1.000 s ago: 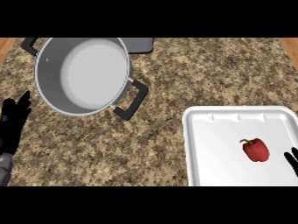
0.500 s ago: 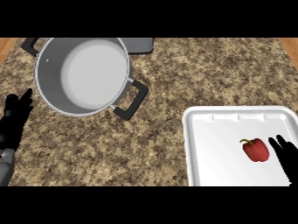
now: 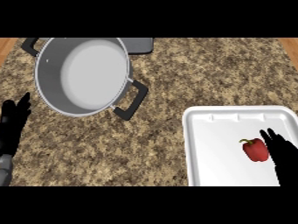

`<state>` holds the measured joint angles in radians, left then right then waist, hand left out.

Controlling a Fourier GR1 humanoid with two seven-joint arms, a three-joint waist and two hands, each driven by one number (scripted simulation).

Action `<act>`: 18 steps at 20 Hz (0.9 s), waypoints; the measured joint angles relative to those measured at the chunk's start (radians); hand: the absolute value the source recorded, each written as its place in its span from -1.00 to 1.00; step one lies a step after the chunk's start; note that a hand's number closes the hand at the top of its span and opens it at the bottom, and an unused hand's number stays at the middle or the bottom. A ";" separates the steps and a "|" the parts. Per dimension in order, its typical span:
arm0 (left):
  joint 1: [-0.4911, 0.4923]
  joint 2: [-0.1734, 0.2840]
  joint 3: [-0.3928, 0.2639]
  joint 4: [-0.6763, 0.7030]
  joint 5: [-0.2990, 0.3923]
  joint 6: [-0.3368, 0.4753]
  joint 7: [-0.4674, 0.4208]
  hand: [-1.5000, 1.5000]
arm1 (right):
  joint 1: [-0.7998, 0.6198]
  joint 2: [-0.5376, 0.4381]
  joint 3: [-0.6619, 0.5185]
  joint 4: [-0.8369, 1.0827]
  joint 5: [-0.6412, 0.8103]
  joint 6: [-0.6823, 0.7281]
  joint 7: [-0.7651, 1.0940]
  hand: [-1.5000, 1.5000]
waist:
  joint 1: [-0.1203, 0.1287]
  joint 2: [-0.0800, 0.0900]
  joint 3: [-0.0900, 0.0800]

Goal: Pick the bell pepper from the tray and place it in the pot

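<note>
My right hand: fingers straight, spread, just right of the pepper
My left hand: open, resting
Pepper: lying on its side on tray, stem toward pot

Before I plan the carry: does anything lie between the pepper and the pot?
Nothing visible does. The pepper lies alone in the tray; only bare counter separates the tray from the pot, which holds nothing.

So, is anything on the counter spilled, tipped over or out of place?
Nothing stands out. The small red bell pepper lies inside the white rectangular tray, with the open right hand beside it. The grey metal pot with black handles holds nothing. The left hand rests open at the left edge.
</note>
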<state>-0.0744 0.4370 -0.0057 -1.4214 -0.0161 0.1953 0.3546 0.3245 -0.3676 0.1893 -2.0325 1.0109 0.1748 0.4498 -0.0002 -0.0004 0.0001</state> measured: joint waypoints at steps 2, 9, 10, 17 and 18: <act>0.002 -0.013 0.000 -0.022 -0.021 0.001 0.019 0.00 | -0.007 0.008 -0.015 0.039 0.003 -0.017 -0.033 -1.00 | 0.000 0.000 0.000; 0.015 -0.032 0.049 -0.039 -0.040 -0.045 0.023 0.00 | -0.109 0.047 -0.049 0.137 0.037 -0.007 -0.058 -1.00 | 0.001 0.000 0.000; 0.002 -0.034 0.057 -0.032 -0.045 -0.050 0.028 0.00 | -0.117 0.054 -0.050 0.154 0.049 -0.015 -0.061 -1.00 | 0.000 0.000 0.000; -0.020 -0.075 0.063 -0.044 -0.098 -0.053 0.060 0.00 | -0.153 0.084 -0.081 0.267 0.076 -0.020 -0.081 -1.00 | 0.000 0.000 0.000; -0.021 -0.068 0.080 -0.032 -0.091 -0.067 0.046 0.00 | -0.159 0.086 -0.087 0.277 0.075 -0.014 -0.083 -1.00 | 0.000 0.000 0.000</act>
<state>-0.0952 0.3686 0.0742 -1.4536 -0.1075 0.1287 0.4010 0.1651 -0.2812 0.1025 -1.7555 1.0855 0.1611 0.3664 -0.0007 -0.0001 0.0002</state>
